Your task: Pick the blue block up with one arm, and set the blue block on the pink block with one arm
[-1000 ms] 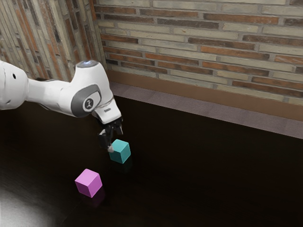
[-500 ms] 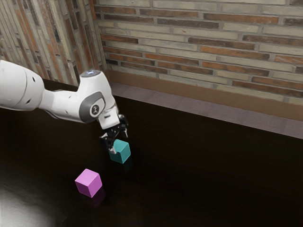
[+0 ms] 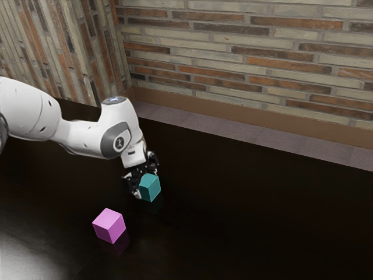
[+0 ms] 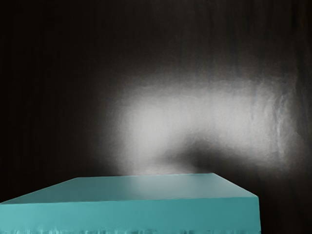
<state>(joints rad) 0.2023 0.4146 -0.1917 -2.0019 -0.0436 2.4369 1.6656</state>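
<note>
Brick walls [image 3: 245, 58] behind; dark glossy table [image 3: 262, 221], strong glare patch on it in the wrist view.

Exterior view's left: white arm [image 3: 70, 131] comes in low, elbow bent, hand angled down to the table.

Pink block [image 3: 109, 225]: sits alone on the table, nearer the camera than the hand, top face bare. Near the blue block, not touching it.

Gripper [image 3: 143, 179]: down at table level, right at the blue block [image 3: 150, 188]. Black hand overlaps the block's upper left edge. Cannot tell whether it is clamped on the block or merely around it.

Blue block (teal in render): looks to be resting on the table, upright. In the wrist view it sits just under the hand [image 4: 131, 202], top face squarely presented.

Step in hand, as I judge it: the grasp, lift not yet made.

Next move calls for: a firm squeeze on opposite faces, a straight lift, then a short carry toward the pink block, squaring up above its top before lowering.
</note>
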